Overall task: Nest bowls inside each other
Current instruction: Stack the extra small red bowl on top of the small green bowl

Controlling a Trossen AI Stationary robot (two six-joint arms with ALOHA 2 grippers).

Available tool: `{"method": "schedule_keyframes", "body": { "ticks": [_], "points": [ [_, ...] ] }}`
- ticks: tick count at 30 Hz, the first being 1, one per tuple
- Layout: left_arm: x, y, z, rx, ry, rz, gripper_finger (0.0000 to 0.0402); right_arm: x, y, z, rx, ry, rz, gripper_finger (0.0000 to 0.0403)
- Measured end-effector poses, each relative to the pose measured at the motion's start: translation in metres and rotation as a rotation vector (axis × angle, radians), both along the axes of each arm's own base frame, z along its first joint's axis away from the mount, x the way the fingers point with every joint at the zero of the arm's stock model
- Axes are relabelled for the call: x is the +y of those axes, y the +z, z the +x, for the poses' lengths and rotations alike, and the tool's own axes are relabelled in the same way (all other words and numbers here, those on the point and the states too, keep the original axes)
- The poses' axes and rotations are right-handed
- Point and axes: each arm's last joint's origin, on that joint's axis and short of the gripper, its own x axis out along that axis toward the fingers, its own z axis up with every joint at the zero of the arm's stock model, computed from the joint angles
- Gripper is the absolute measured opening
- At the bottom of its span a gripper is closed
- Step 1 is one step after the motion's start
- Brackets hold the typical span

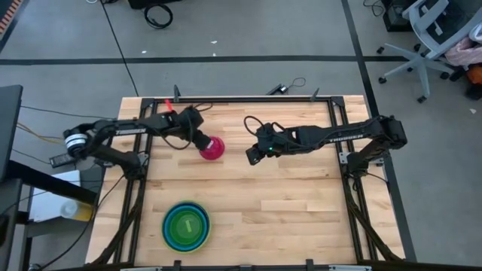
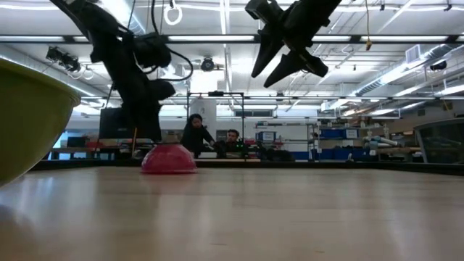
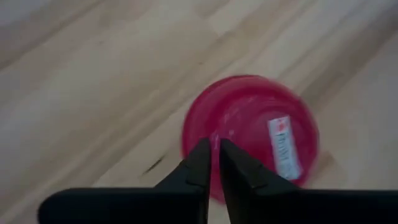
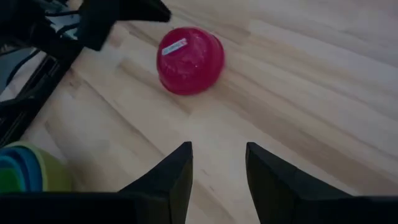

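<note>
The magenta-pink bowl (image 1: 212, 148) lies upside down on its rim on the wooden table, with a white label on its upturned base (image 3: 283, 146). My left gripper (image 3: 216, 148) is at the bowl's left side, its fingers shut to a thin slit over the bowl's wall. My right gripper (image 4: 217, 155) hangs open in the air to the right of the bowl (image 4: 189, 60), with nothing between its fingers. Near the table's front edge, the small green bowl (image 1: 186, 224) sits nested inside blue ones within the large yellow-green bowl (image 2: 29, 116). My left gripper points slanting down from the table's left at the upturned pink bowl's wall (image 3: 205, 118), close to the rim. I cannot tell whether the fingertips touch the bowl. The bowl rests on the table.
A black frame rail (image 1: 248, 98) runs along the table's far edge. Bare wood (image 1: 301, 211) lies between the nested stack and the table's right side. People sit at desks in the room beyond the table (image 2: 210, 138).
</note>
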Motion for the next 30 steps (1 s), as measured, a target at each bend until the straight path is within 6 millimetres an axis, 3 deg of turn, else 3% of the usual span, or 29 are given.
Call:
{"method": "schedule_keyframes", "body": {
  "ticks": [9, 13, 16, 23, 30],
  "points": [
    [-0.013, -0.024, 0.032, -0.086, -0.143, -0.157, 0.0023, -0.001, -0.002, 0.002, 0.002, 0.009, 0.015, 0.0152],
    [-0.024, -0.017, 0.045, -0.187, -0.185, -0.197, 0.0023, -0.005, -0.003, 0.002, 0.003, 0.012, 0.035, 0.0152],
    [-0.027, 0.002, 0.05, -0.226, -0.205, -0.184, 0.0022, -0.009, -0.01, 0.0, 0.023, 0.013, 0.066, 0.0152],
    [-0.042, 0.026, 0.039, -0.134, -0.285, -0.186, 0.0023, -0.01, -0.039, -0.003, -0.026, 0.024, 0.176, 0.0152],
    [-0.055, -0.004, 0.028, 0.018, -0.302, -0.213, 0.0023, -0.017, -0.071, -0.011, -0.117, -0.069, 0.246, 0.0149]
  ]
}}
